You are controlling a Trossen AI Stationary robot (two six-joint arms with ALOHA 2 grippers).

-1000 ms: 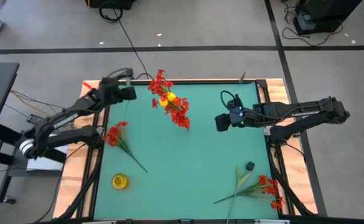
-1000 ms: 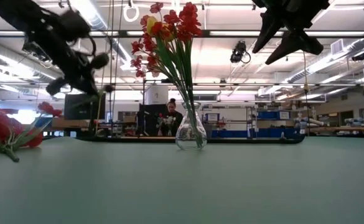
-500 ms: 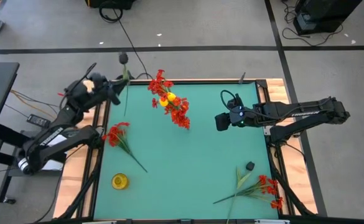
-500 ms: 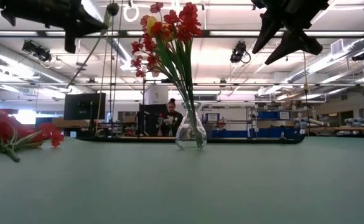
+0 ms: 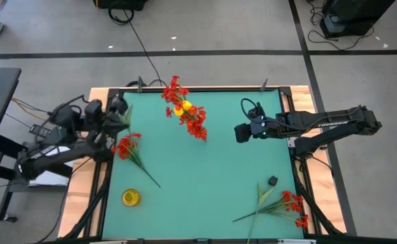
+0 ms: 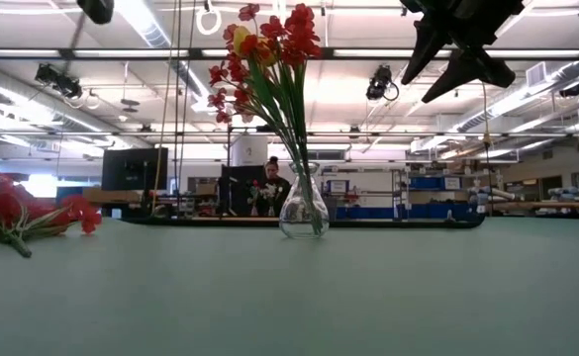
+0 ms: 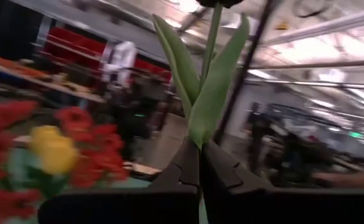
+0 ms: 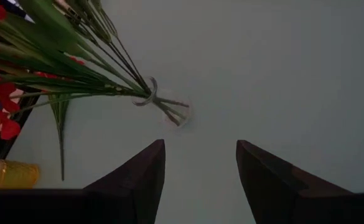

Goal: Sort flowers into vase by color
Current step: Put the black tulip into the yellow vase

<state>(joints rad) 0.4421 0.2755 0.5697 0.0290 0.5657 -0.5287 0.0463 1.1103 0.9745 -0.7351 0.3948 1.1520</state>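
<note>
My left hand (image 7: pixel 200 165), clenched on a green stem (image 7: pixel 208 74), sits at the frame's left; my right hand (image 8: pixel 200 162) hovers released.

So the count: one glass vase (image 6: pixel 303 208) with a bunch in it, two red flower sprigs lying on the mat (image 5: pixel 131 150) (image 5: pixel 279 205), one stem clamped in the left gripper (image 7: pixel 200 163), one small yellow cup, two arms.
</note>
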